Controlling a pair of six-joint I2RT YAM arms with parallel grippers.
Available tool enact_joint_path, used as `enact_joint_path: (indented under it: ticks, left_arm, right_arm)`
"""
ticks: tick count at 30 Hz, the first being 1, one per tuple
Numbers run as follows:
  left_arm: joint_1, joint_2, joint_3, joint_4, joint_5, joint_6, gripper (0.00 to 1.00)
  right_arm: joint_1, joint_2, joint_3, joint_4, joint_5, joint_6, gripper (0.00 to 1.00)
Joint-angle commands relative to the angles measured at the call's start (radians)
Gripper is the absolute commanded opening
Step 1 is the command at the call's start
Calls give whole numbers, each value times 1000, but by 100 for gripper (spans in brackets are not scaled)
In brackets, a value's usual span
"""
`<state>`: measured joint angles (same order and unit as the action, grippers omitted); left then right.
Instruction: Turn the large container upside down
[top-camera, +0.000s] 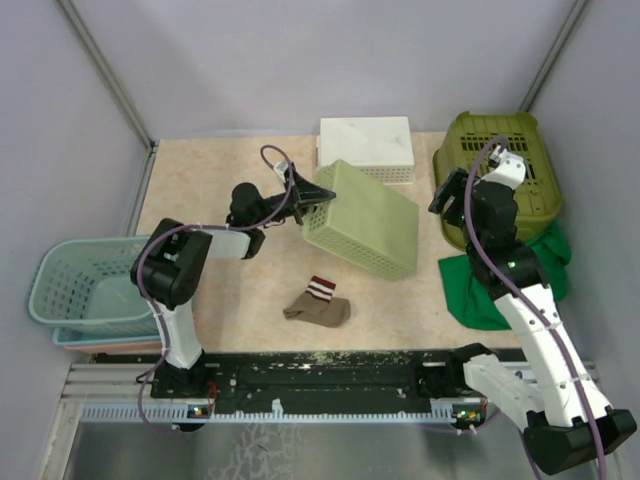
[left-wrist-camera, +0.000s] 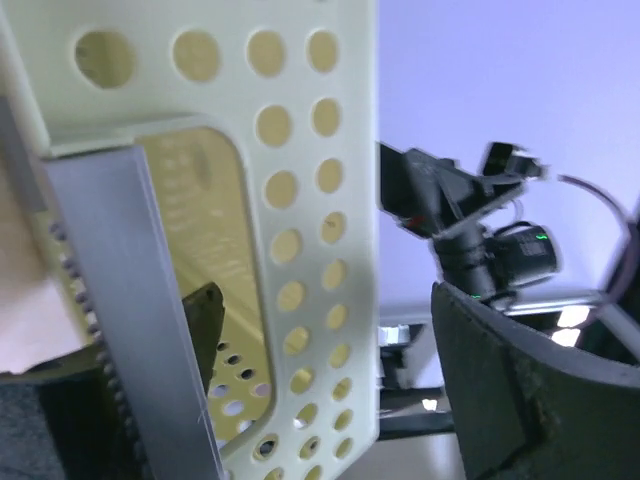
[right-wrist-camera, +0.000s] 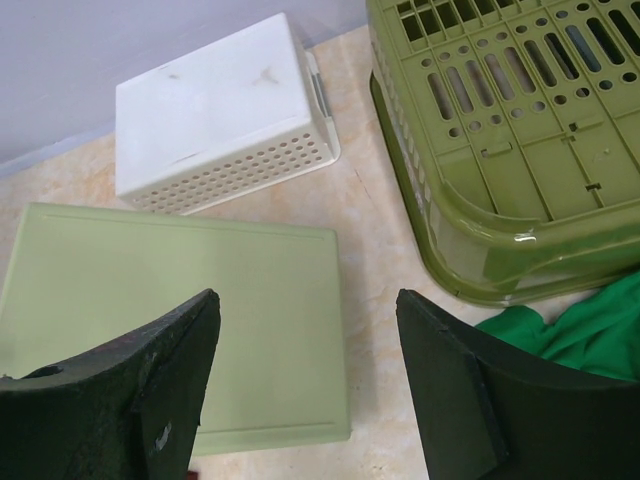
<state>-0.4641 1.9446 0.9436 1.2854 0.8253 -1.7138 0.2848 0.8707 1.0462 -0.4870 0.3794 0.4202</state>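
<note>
Over the worktop (top-camera: 230, 190), our container (top-camera: 365, 220) leans tilted at centre, its far edge seemingly down and its rim between the left claw's open jaws. The right claw (right-wrist-camera: 305, 310) hovers spread and idle. We fear the thin perforated rim slipping so the container drops back open-side-up, or the low edge skidding toward the sock (top-camera: 318, 303).
</note>
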Motion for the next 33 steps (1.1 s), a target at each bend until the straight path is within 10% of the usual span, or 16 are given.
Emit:
enact_joint_path:
  ticks: [1,6,11,33]
  left_arm:
    - [38,-125,10,-454,62,376,91]
    - [45,-189,122,-1032,-64,796,99]
    - [46,-176,210,-1282,-168,996,99]
    - [15,-271,448,-1663,-391,1308,99]
  right_arm:
    - [-4,-9,-16,54,-22,5,72]
    - [-4,3,-27,67,-33,6,72]
    - [-4,21,-40,87,-52,9,72]
    - [-4,108,-54,104,-248,19,73]
